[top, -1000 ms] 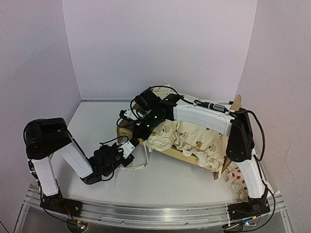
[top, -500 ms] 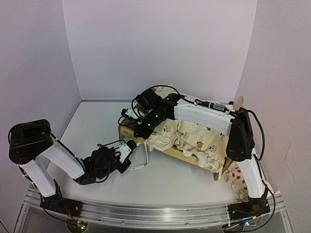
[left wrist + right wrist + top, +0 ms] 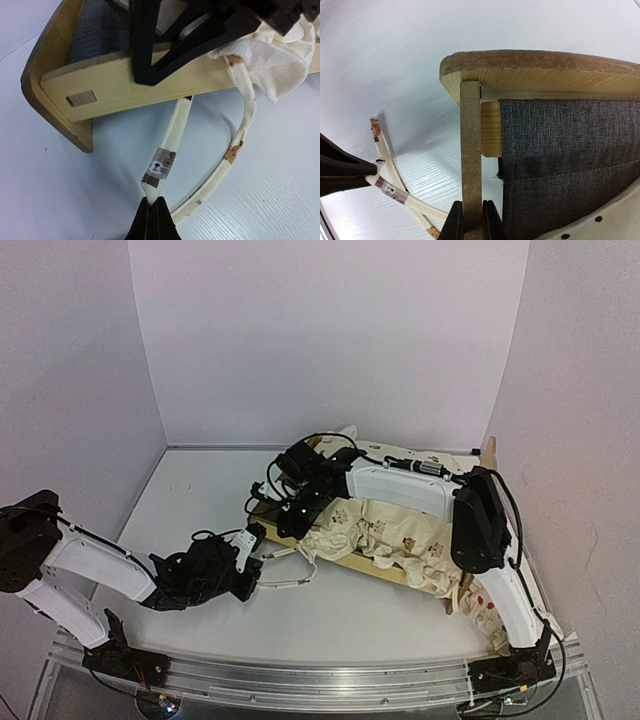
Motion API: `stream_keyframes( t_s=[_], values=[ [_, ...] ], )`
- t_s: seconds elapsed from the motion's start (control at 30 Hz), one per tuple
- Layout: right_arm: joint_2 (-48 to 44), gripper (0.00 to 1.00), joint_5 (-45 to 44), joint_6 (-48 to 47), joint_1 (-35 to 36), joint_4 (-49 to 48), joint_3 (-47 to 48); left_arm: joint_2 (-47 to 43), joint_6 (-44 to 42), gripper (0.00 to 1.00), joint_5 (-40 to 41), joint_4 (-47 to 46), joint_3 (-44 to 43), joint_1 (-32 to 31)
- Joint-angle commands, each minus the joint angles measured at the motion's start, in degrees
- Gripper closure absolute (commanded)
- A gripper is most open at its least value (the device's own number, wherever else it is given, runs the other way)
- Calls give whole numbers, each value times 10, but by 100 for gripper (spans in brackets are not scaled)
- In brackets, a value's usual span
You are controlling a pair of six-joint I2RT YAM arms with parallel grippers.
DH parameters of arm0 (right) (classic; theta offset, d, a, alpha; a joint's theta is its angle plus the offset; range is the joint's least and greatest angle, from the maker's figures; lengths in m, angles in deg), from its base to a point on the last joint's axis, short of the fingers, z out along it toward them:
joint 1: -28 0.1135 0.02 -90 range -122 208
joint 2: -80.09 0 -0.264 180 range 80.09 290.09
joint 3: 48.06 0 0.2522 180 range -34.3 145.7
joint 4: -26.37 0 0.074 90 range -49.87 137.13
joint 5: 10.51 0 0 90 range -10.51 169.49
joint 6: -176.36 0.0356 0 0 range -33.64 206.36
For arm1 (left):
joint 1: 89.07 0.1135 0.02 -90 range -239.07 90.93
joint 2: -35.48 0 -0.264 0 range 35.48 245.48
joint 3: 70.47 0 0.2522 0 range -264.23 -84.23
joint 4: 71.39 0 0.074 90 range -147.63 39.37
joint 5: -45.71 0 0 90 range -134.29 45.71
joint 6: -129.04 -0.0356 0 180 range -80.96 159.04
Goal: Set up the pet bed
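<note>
Although the cream animal-print cushion [image 3: 400,535] is already draped across the pet bed [image 3: 125,85], setup is judged only part done. The bed is stood centre-right on the table [image 3: 200,490], w/ its long axis angled toward the near right corner. The cushion is seen rumpled and hanging over the near rail, not spread flat, and at the left end the grey base [image 3: 560,150] is left bare. One tie [image 3: 172,135] is pinched at its tip by the left gripper [image 3: 152,212], which is pressed together on the fabric low over the table, just in front of the bed's left end. A 2nd strip is curved loose beside it. The right gripper [image 3: 471,220] is clamped on the bed's thin side rail near that corner. Left to do, prob.: cushion flattened, ties dealt with, dotted pillow [image 3: 487,612] placed, since it is seen off the bed by the right arm's base.

Hidden: much of the bed interior is covered by the right arm [image 3: 400,485] and cloth in the top view. The pillow is half-hidden. Where the ties are meant to be fastened, and whether both strips belong to one tie, cannot be told.
</note>
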Motion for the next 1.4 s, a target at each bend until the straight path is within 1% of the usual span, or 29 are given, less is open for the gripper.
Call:
stream_keyframes(
  t_s=[0.0,0.03,0.1,0.13,0.17,0.2,0.27,0.3,0.37,0.53,0.6,0.73,0.87,1.07,1.23,1.3,1.37],
  values=[
    [-8,99,17,59,-8,-41,22,-3,55,100,7,53,-22,-2],
    [-9,96,16,63,-8,-40,22,2,58,100,7,55,-25,-2],
    [-19,74,17,69,-8,-40,18,16,68,100,7,63,-34,-2],
    [-26,64,18,71,-7,-40,16,23,70,100,7,66,-38,-2],
    [-36,55,17,74,-6,-40,12,29,72,100,7,66,-41,-2],
    [-48,48,15,78,-6,-40,8,36,73,100,7,65,-45,-2],
    [-75,38,10,87,-6,-39,-6,48,75,100,8,63,-53,1],
    [-90,35,7,92,-6,-39,-17,54,75,100,6,62,-56,4],
    [-127,32,2,102,-6,-38,-51,64,75,100,2,63,-63,14],
    [-219,31,-31,149,-6,-37,-155,62,88,100,-20,87,-77,66],
    [-243,31,-40,165,-6,-37,-190,54,93,100,-25,94,-77,81],
    [-254,35,-20,181,-5,-36,-227,55,91,100,-28,98,-82,87],
    [-215,41,-6,181,3,-30,-204,65,92,100,-33,102,-86,88],
    [-159,52,-27,156,7,-11,-168,71,94,100,-32,103,-84,91],
    [-134,56,-44,139,7,-2,-150,78,92,100,-35,98,-83,94],
    [-127,63,-44,137,7,-1,-143,81,92,100,-38,94,-83,95],
    [-119,74,-40,138,7,1,-134,85,92,100,-39,90,-85,96]
  ],
)
